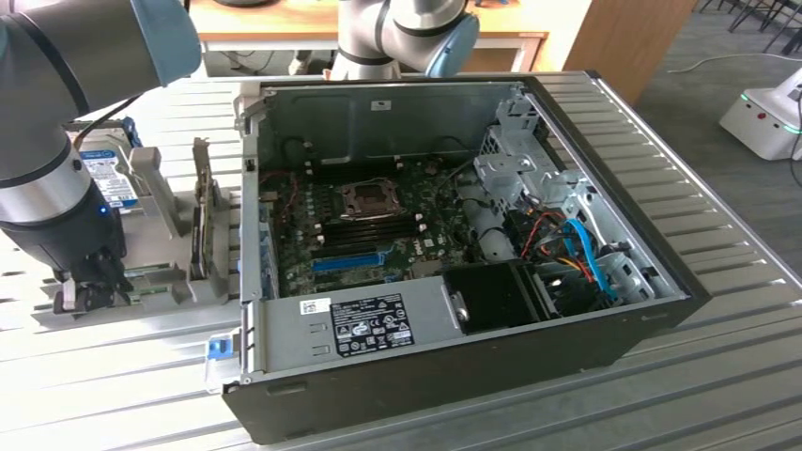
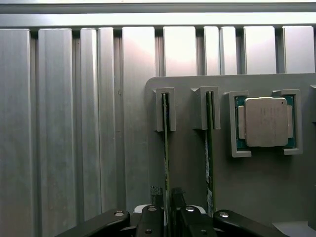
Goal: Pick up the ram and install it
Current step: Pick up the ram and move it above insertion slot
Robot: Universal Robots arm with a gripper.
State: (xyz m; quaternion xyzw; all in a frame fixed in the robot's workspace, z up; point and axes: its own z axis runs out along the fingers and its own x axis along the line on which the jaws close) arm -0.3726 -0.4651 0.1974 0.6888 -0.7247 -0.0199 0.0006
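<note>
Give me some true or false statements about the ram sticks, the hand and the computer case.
Two ram sticks stand on edge in the grey holder. True.
The hand is inside the computer case. False: it is at the holder, outside the case, on the exterior view's left.
A processor lies in the holder beside the sticks. True.
The hand is at the ram stick next to the processor. False: it is at the stick farther from it.
The case is closed. False: its side is open and the motherboard shows.
</note>
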